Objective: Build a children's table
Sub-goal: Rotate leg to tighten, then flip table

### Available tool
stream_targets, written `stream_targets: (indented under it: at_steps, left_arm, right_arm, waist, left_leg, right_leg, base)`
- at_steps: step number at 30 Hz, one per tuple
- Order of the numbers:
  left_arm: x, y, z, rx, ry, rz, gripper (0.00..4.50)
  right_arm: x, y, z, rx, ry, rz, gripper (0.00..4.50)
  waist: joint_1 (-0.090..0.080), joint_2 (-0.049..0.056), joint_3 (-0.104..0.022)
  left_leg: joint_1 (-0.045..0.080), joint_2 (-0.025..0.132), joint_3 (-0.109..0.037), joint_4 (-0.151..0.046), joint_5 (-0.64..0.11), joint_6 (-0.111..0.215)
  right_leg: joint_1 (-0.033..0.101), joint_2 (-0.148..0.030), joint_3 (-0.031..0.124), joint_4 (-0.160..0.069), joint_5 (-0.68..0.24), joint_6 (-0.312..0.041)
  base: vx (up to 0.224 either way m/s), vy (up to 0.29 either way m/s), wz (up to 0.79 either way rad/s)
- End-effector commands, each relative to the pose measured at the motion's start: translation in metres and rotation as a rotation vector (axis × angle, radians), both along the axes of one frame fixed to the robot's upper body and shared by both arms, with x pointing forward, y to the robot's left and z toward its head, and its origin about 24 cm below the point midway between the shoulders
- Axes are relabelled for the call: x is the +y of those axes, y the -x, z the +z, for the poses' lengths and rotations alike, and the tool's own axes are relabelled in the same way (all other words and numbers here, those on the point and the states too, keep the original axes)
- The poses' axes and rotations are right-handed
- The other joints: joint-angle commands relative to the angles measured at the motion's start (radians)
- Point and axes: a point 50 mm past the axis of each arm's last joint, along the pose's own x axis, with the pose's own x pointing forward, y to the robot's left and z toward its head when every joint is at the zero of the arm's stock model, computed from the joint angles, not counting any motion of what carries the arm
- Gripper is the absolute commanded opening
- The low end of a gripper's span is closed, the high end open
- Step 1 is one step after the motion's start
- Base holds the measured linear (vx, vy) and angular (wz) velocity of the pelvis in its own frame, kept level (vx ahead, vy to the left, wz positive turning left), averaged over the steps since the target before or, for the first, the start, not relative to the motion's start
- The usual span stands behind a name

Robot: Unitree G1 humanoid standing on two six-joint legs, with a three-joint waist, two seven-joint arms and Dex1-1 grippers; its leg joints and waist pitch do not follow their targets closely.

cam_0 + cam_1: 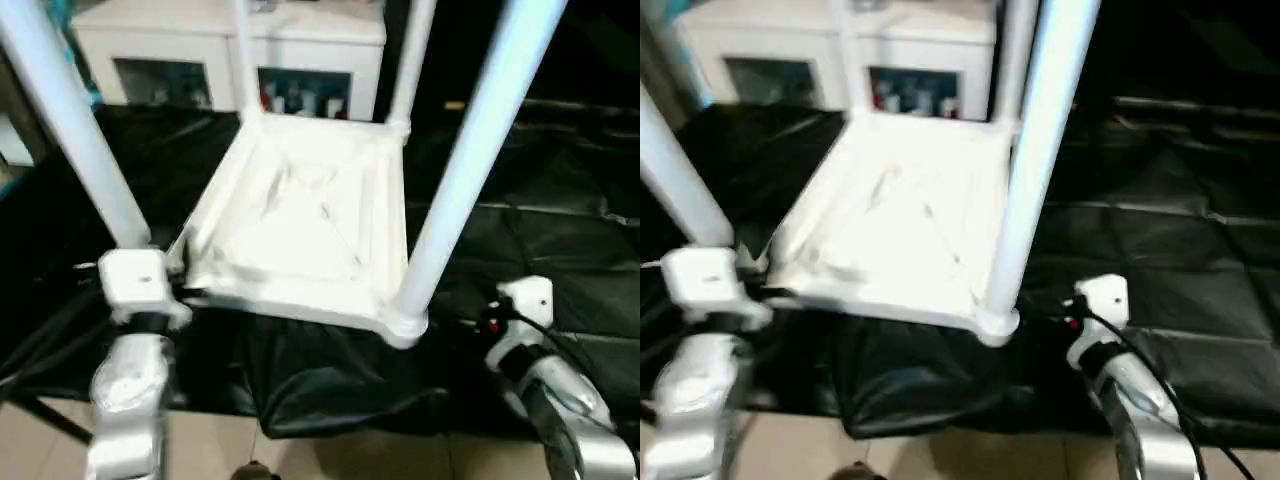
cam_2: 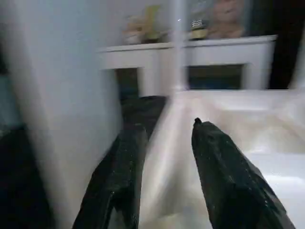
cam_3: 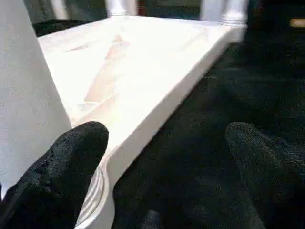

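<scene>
On crumpled black sheeting, the smooth white plastic tabletop (image 1: 300,225) lies underside up, round tube legs (image 1: 475,150) upright, my left gripper (image 2: 164,143) half-spread empty, right gripper (image 3: 164,143) wide.

Tops of all four legs (image 1: 470,150) cut off — cabinet (image 1: 230,50) contents blurred.

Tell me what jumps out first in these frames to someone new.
The upside-down white tabletop on the black cloth, with four white legs standing up from its corners. Behind it stands a white cabinet. The right gripper hangs open beside the near right corner.
</scene>
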Motion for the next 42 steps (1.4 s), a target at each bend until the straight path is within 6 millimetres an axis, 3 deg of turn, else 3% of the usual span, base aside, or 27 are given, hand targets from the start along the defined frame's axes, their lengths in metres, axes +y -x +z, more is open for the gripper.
stream_targets:
  at_steps: [1,2,3,4,6,7,11,12,13,14,16,17,18,21,22,24,25,26,29,30,31,32,34,35,39,42]
  left_arm:
    - [0.015,0.007,0.009,-0.066,-0.035,0.087,1.83]
    - [0.020,0.011,0.011,-0.085,-0.042,0.101,1.83]
    - [0.022,0.017,0.012,-0.099,0.009,0.058,1.83]
    - [0.022,0.018,0.011,-0.098,0.028,0.042,1.83]
    - [0.017,0.031,0.003,-0.052,0.068,-0.058,1.83]
    - [0.018,0.039,-0.002,-0.034,0.087,-0.065,1.83]
    - [0.021,0.057,-0.011,0.002,0.144,-0.068,1.99]
    - [0.024,0.064,-0.014,0.009,0.171,-0.065,1.99]
    - [0.025,0.068,-0.016,0.013,0.189,-0.062,2.12]
    - [0.025,0.068,-0.016,0.013,0.189,-0.062,2.28]
    - [0.039,0.077,-0.023,0.047,0.185,-0.005,2.38]
    - [0.042,0.077,-0.024,0.054,0.181,0.005,2.40]
    - [0.057,0.077,-0.026,0.087,0.175,0.046,2.47]
    - [0.065,0.066,-0.027,0.144,0.174,0.015,2.83]
    - [0.065,0.063,-0.027,0.156,0.168,0.003,2.88]
    - [0.069,0.050,-0.030,0.206,0.155,-0.006,3.08]
    - [0.074,0.041,-0.032,0.239,0.135,0.003,3.19]
    - [0.077,0.033,-0.031,0.246,0.121,0.002,3.24]
    - [0.082,0.027,-0.028,0.232,0.105,0.032,3.30]
    - [0.085,0.024,-0.026,0.222,0.107,0.039,3.55]
    - [0.089,0.017,-0.023,0.216,0.110,0.049,3.64]
    - [0.092,0.011,-0.022,0.211,0.118,0.047,3.67]
    - [0.091,0.004,-0.021,0.213,0.122,0.035,3.83]
    - [0.090,-0.001,-0.021,0.218,0.136,0.007,3.98]
    - [0.083,-0.013,-0.027,0.248,0.169,-0.073,4.18]
    - [0.080,-0.016,-0.029,0.268,0.179,-0.095,4.41]
  right_arm:
    - [-0.008,0.002,0.004,-0.006,0.025,0.018,4.50]
    - [-0.010,0.003,0.006,-0.002,0.028,0.035,4.50]
    - [-0.013,0.005,0.007,0.009,0.051,0.083,4.50]
    - [-0.014,0.006,0.007,0.013,0.062,0.095,4.50]
    - [-0.025,0.010,0.007,0.035,0.097,0.127,4.50]
    - [-0.031,0.010,0.008,0.042,0.096,0.127,4.50]
    - [-0.043,0.011,0.012,0.058,0.079,0.164,4.50]
    - [-0.042,0.013,0.016,0.070,0.040,0.219,4.50]
    - [-0.041,0.015,0.019,0.078,0.012,0.259,4.50]
    - [-0.041,0.015,0.019,0.078,0.012,0.259,4.50]
    - [-0.028,0.023,0.027,0.112,-0.038,0.431,4.50]
    - [-0.026,0.024,0.027,0.116,-0.043,0.450,4.50]
    - [-0.012,0.028,0.030,0.139,-0.078,0.564,4.50]
    - [0.000,0.028,0.030,0.148,-0.110,0.627,4.50]
    - [0.003,0.027,0.030,0.149,-0.120,0.643,4.50]
    - [0.011,0.028,0.030,0.162,-0.156,0.696,4.50]
    - [0.017,0.030,0.029,0.188,-0.194,0.746,4.50]
    - [0.019,0.033,0.028,0.217,-0.219,0.791,4.50]
    - [0.021,0.036,0.029,0.240,-0.232,0.828,4.50]
    - [0.024,0.034,0.027,0.234,-0.213,0.826,4.50]
    - [0.027,0.026,0.025,0.202,-0.169,0.795,4.50]
    - [0.030,0.018,0.024,0.171,-0.137,0.756,4.50]
    - [0.030,0.009,0.024,0.142,-0.110,0.718,4.50]
    - [0.034,0.006,0.024,0.120,-0.097,0.700,4.50]
    - [0.038,-0.002,0.025,0.084,-0.123,0.641,4.50]
    - [0.035,-0.002,0.026,0.071,-0.126,0.598,4.50]
  waist:
    - [-0.023,0.005,-0.047]
    - [-0.029,-0.001,-0.045]
    - [-0.033,-0.026,-0.040]
    - [-0.033,-0.023,-0.036]
    - [-0.038,-0.034,-0.022]
    - [-0.038,-0.038,-0.025]
    - [-0.041,-0.042,-0.019]
    - [-0.038,-0.040,-0.020]
    - [-0.039,-0.047,-0.019]
    - [-0.038,-0.048,-0.017]
    - [-0.035,-0.050,-0.015]
    - [-0.035,-0.069,-0.013]
    - [-0.032,-0.065,-0.014]
    - [-0.029,-0.061,-0.014]
    - [-0.028,-0.062,-0.014]
    - [-0.023,-0.059,-0.018]
    - [-0.019,-0.047,-0.020]
    - [-0.016,-0.050,-0.025]
    - [-0.010,-0.048,-0.029]
    - [-0.009,-0.047,-0.034]
    - [-0.010,-0.033,-0.037]
    - [-0.016,-0.044,-0.037]
    - [-0.017,-0.036,-0.045]
    - [-0.013,-0.029,-0.040]
    - [-0.011,-0.043,-0.045]
    - [-0.008,-0.044,-0.044]
  left_leg:
    - [0.028,0.109,-0.038,-0.105,-0.144,0.138]
    - [0.022,0.090,-0.026,-0.112,-0.227,0.083]
    - [0.017,0.082,-0.017,-0.117,-0.281,0.049]
    - [0.015,0.078,-0.013,-0.119,-0.308,0.031]
    - [0.026,0.074,0.000,-0.122,-0.424,-0.023]
    - [0.030,0.073,0.001,-0.121,-0.429,-0.028]
    - [0.027,0.077,-0.004,-0.129,-0.467,-0.049]
    - [0.034,0.076,-0.004,-0.129,-0.486,-0.052]
    - [0.032,0.076,-0.004,-0.129,-0.483,-0.044]
    - [0.030,0.077,-0.001,-0.130,-0.473,-0.041]
    - [0.036,0.077,0.002,-0.128,-0.471,-0.037]
    - [0.031,0.076,0.003,-0.128,-0.452,-0.025]
    - [0.036,0.071,0.006,-0.124,-0.434,-0.019]
    - [0.041,0.070,0.004,-0.125,-0.414,-0.027]
    - [0.049,0.070,0.003,-0.124,-0.437,-0.036]
    - [0.053,0.075,0.000,-0.128,-0.444,-0.048]
    - [0.049,0.075,-0.003,-0.133,-0.440,-0.055]
    - [0.054,0.073,0.000,-0.130,-0.429,-0.050]
    - [0.045,0.079,0.001,-0.134,-0.372,-0.046]
    - [0.044,0.082,0.002,-0.132,-0.339,-0.043]
    - [0.045,0.078,0.006,-0.129,-0.326,-0.045]
    - [0.044,0.070,0.011,-0.126,-0.315,-0.046]
    - [0.042,0.072,0.011,-0.123,-0.292,-0.051]
    - [0.042,0.072,0.011,-0.125,-0.297,-0.054]
    - [0.043,0.072,0.016,-0.122,-0.260,-0.032]
    - [0.043,0.074,0.020,-0.121,-0.214,-0.013]
  right_leg:
    - [0.026,-0.080,0.053,-0.066,0.034,-0.167]
    - [0.036,-0.090,0.056,-0.078,0.008,-0.166]
    - [0.041,-0.100,0.060,-0.091,-0.068,-0.153]
    - [0.040,-0.104,0.063,-0.094,-0.126,-0.147]
    - [0.016,-0.105,0.076,-0.123,-0.365,-0.093]
    - [0.014,-0.105,0.079,-0.127,-0.382,-0.082]
    - [0.008,-0.104,0.078,-0.137,-0.428,-0.043]
    - [0.004,-0.103,0.078,-0.139,-0.424,-0.045]
    - [0.009,-0.103,0.079,-0.140,-0.409,-0.049]
    - [0.006,-0.101,0.079,-0.141,-0.401,-0.046]
    - [0.003,-0.102,0.082,-0.145,-0.409,-0.043]
    - [0.009,-0.103,0.081,-0.144,-0.426,-0.031]
    - [0.005,-0.103,0.082,-0.147,-0.455,-0.017]
    - [0.000,-0.107,0.082,-0.151,-0.485,-0.009]
    - [-0.007,-0.103,0.080,-0.154,-0.494,-0.007]
    - [-0.005,-0.103,0.080,-0.146,-0.447,-0.024]
    - [-0.001,-0.098,0.079,-0.137,-0.390,-0.036]
    - [-0.002,-0.093,0.080,-0.130,-0.330,-0.041]
    - [0.012,-0.097,0.080,-0.117,-0.199,-0.077]
    - [0.016,-0.099,0.079,-0.109,-0.140,-0.097]
    - [0.014,-0.099,0.080,-0.106,-0.110,-0.109]
    - [0.012,-0.098,0.080,-0.107,-0.110,-0.116]
    - [0.018,-0.099,0.079,-0.102,-0.073,-0.129]
    - [0.017,-0.100,0.079,-0.101,-0.073,-0.135]
    - [0.021,-0.099,0.080,-0.095,-0.040,-0.155]
    - [0.022,-0.100,0.080,-0.091,-0.003,-0.169]
  base:
    - [-0.019,0.102,-0.03]
    - [-0.033,0.088,-0.08]
    - [-0.033,0.088,-0.08]
    - [-0.044,0.065,-0.11]
    - [-0.025,0.024,-0.06]
    - [0.000,0.000,0.00]
    - [0.000,0.000,0.00]
    - [0.000,0.000,0.00]
    - [0.000,0.000,0.00]
    - [0.000,0.000,0.00]
    - [0.000,0.000,0.00]
    - [0.000,0.000,0.00]
    - [0.000,0.000,0.00]
    - [0.000,0.000,0.00]
    - [0.000,0.000,0.00]
    - [0.000,0.000,0.00]
    - [0.000,0.000,0.00]
    - [0.000,0.000,0.00]
    - [0.000,0.000,0.00]
    - [0.000,0.000,0.00]
    - [0.052,0.009,-0.03]
    - [0.000,0.000,0.00]
    - [0.000,0.000,0.00]
    - [0.000,0.000,0.00]
    - [0.000,0.000,0.00]
    - [0.000,0.000,0.00]
